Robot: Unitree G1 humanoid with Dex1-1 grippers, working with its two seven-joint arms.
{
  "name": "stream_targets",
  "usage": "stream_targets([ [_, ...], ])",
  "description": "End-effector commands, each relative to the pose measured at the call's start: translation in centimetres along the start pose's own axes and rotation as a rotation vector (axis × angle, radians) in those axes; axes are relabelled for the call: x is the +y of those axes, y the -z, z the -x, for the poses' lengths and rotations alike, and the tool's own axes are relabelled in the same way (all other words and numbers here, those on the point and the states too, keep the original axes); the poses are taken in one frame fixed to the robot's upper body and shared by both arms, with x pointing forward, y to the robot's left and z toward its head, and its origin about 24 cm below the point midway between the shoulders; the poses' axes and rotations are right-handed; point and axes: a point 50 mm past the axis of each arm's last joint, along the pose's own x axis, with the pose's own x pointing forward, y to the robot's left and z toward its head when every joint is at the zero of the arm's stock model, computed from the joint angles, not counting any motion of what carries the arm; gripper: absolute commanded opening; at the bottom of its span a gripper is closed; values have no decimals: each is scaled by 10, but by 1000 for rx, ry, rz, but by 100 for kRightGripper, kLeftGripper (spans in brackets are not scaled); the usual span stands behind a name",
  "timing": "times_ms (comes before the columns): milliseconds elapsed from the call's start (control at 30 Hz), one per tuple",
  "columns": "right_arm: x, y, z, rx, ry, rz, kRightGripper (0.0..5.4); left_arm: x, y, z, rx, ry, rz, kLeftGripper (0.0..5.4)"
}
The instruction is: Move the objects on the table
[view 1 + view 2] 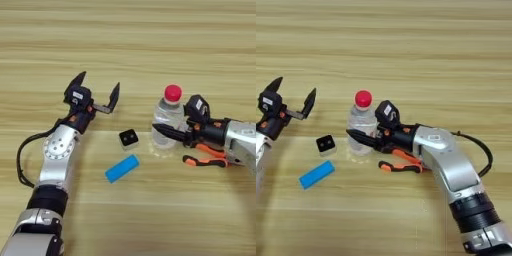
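Note:
A small clear plastic bottle (168, 117) with a red cap stands upright on the light-wood table (150, 40), right of centre. My right gripper (159, 123) reaches in from the right and is shut on the bottle low down. One black finger (363, 137) crosses its front; the other is hidden behind it. A tiny black cube (129, 139) with a white base sits just left of the bottle. My left gripper (99, 83) hangs open, up and to the left of the cube, with nothing between its fingers.
A blue block (121, 168) lies below the cube, toward me. Orange-handled pliers (205, 156) lie on the table under my right wrist. My left forearm (57, 155) runs up from the bottom left corner.

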Motion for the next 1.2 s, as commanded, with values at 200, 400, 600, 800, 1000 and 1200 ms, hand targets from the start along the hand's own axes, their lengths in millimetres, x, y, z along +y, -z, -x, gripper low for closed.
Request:
stream_targets([
  [200, -16, -46, 9, -86, 4, 94, 318, -6, -22, 21, 43, 417, 81, 540],
  [400, -11, -50, 6, -78, -49, 95, 317, -33, -26, 21, 84, 653, 90, 540],
  [600, 4, -54, 0, -83, -119, 92, 317, -50, -28, 14, 94, 765, 89, 540],
  [800, 20, -56, -4, -91, -175, 94, 317, -59, -27, 11, 98, 798, 85, 540],
  [1000, 33, -56, -7, -98, -221, 84, 317, -63, -27, 9, 94, 811, 84, 540],
  [1200, 38, -56, -8, -98, -238, 82, 317, -64, -27, 9, 87, 815, 86, 495],
])
